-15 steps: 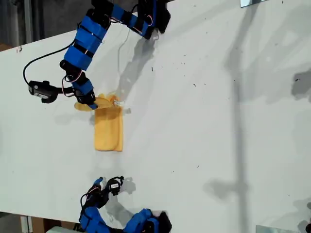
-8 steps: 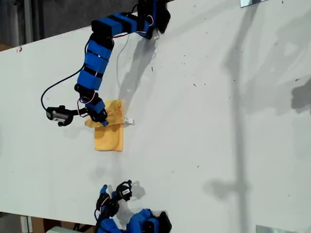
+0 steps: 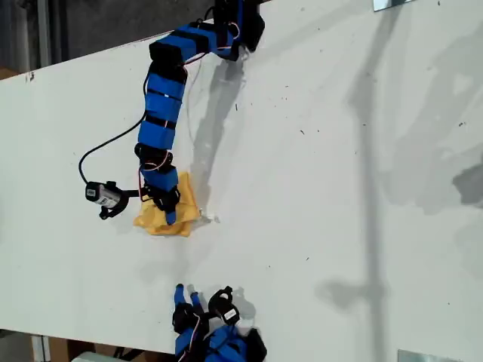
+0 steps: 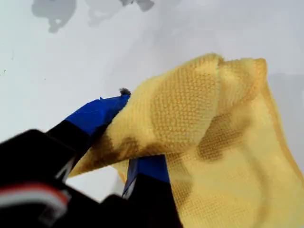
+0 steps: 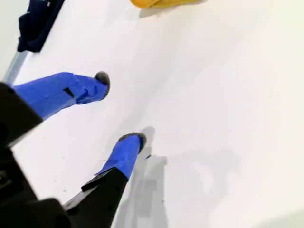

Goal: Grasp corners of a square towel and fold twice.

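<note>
— Where's the towel (image 3: 167, 216) right now?

— Bunched on the white table (image 3: 317, 173), about nine o'clock from centre in the exterior view. My first gripper (image 3: 167, 208) is clenched on a raised fold of it.

— And the other one?

— My second gripper (image 3: 186, 292) sits at six o'clock from the towel, well apart, jaws spread and holding nothing.
</note>
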`<action>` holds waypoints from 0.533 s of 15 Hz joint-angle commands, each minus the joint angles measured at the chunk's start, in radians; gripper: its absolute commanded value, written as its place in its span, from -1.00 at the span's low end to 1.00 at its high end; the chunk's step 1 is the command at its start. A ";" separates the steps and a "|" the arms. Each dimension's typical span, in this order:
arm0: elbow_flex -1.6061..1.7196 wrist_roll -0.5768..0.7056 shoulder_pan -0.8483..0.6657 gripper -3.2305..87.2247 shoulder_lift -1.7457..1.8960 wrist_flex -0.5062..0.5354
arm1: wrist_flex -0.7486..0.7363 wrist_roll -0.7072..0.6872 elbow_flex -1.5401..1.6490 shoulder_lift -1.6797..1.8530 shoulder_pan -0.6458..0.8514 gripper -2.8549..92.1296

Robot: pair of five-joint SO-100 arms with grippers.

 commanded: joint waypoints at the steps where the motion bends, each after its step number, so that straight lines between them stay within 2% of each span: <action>1: 0.025 -0.083 0.077 -0.53 0.012 0.034 | -0.098 0.012 -0.112 -0.028 0.026 -0.94; 3: 0.025 -0.101 0.126 -0.55 0.012 0.048 | -0.132 0.067 -0.109 -0.037 0.078 -0.86; 8: 0.025 -0.087 0.132 -0.56 0.012 0.046 | -0.276 0.133 -0.121 -0.117 0.158 -0.91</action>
